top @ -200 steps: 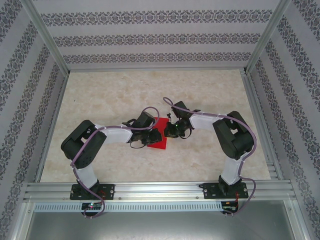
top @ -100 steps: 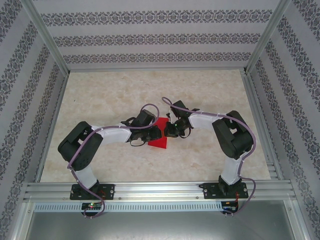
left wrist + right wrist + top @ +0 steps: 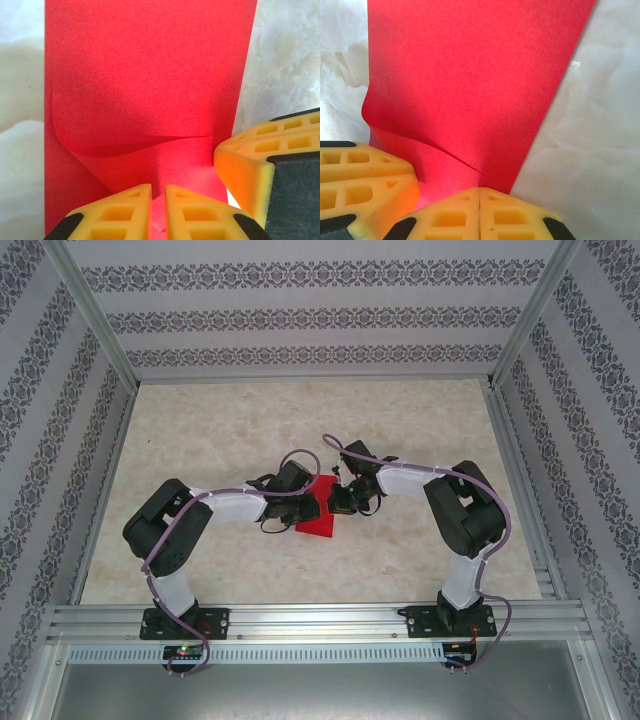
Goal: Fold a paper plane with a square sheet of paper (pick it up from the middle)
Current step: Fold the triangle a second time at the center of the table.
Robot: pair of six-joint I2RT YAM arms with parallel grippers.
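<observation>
The thin bright red sheet of paper (image 3: 318, 523) lies near the middle of the pale marble-patterned table (image 3: 220, 430), between the two arms. The left gripper (image 3: 311, 506) and the right gripper (image 3: 335, 502) meet over it, close beside each other.

In the left wrist view, the left gripper (image 3: 158, 205) has its yellow fingers nearly together, and the near edge of the paper (image 3: 150, 75) runs loosely between them. This edge is lifted and shows a soft crease.

In the right wrist view, the right gripper (image 3: 479, 212) is fully closed on the paper (image 3: 470, 75).
</observation>
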